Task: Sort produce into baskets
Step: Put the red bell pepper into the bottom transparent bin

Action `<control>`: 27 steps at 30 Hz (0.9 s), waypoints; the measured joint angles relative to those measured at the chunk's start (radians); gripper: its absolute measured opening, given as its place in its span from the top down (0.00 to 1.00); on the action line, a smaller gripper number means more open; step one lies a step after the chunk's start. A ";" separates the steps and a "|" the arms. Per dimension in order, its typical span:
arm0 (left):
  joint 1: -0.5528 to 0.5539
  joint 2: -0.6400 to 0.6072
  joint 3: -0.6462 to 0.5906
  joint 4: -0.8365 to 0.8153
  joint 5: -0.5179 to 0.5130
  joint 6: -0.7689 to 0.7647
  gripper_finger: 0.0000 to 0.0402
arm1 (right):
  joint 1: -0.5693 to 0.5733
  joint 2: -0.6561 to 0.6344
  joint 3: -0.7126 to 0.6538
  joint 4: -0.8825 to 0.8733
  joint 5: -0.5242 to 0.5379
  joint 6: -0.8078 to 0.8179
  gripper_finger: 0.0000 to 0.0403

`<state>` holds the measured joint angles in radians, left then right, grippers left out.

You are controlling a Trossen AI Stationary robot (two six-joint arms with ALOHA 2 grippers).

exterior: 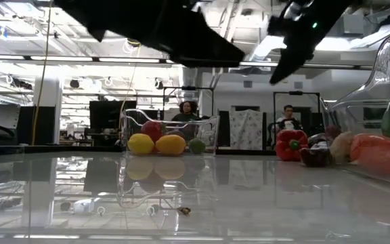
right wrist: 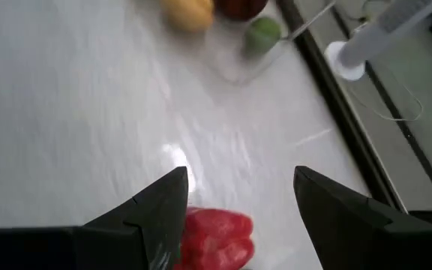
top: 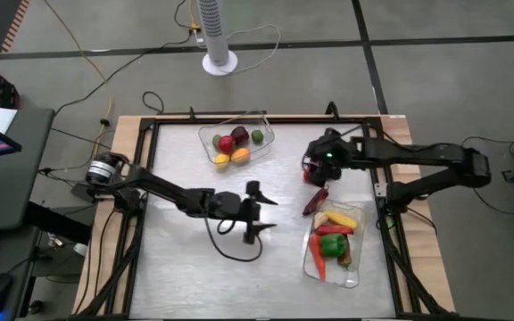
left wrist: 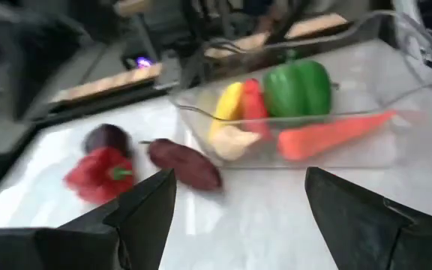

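On the right half of the table a clear basket (top: 335,245) lies with its long axis running from the far side toward the near edge. Inside it a carrot (left wrist: 334,135) lies lengthwise beside a green bell pepper (left wrist: 298,88), a yellow piece (left wrist: 226,107), a slim red piece (left wrist: 253,105) and a pale beige piece (left wrist: 235,140).

Just outside that basket's far end, a dark purple eggplant (left wrist: 185,163) lies on the bare tabletop, tilted diagonally and pointing toward the basket's corner. Close by it sits a red bell pepper (left wrist: 96,174), with a rounder dark purple piece (left wrist: 106,137) just behind it.

A second clear basket (top: 236,141) stands near the far edge, set at a slight angle, holding a red round fruit (top: 226,143), a dark red one (top: 239,135), a green one (top: 257,136), a yellow one (top: 221,160) and an orange one (top: 240,154).

The left gripper (top: 261,212) hangs over the middle of the table, its arm stretched in from the left edge, jaws spread wide and empty, facing the loose pieces and the right basket. Nothing lies between it and them.

The right gripper (top: 315,168) is over the red bell pepper, its arm reaching in across the right rail. Its fingers (right wrist: 152,214) are parted and hold nothing, with the pepper showing between them. A white fan column (top: 216,31) stands on the floor beyond the table.
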<state>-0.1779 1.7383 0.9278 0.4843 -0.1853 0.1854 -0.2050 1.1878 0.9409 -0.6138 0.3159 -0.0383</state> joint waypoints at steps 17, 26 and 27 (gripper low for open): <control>0.001 -0.206 -0.129 -0.128 -0.210 0.036 0.30 | -0.048 0.250 0.030 -0.030 -0.059 -0.067 0.04; 0.054 -0.235 -0.417 0.339 -0.155 0.038 0.30 | -0.051 0.361 0.031 -0.063 -0.056 -0.011 0.06; 0.057 -0.245 -0.426 0.341 -0.168 0.038 0.30 | -0.053 0.366 0.031 -0.081 -0.050 -0.008 0.06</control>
<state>-0.1209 1.4929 0.5017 0.8254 -0.3536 0.2230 -0.2579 1.5539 0.9714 -0.6945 0.2661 -0.0464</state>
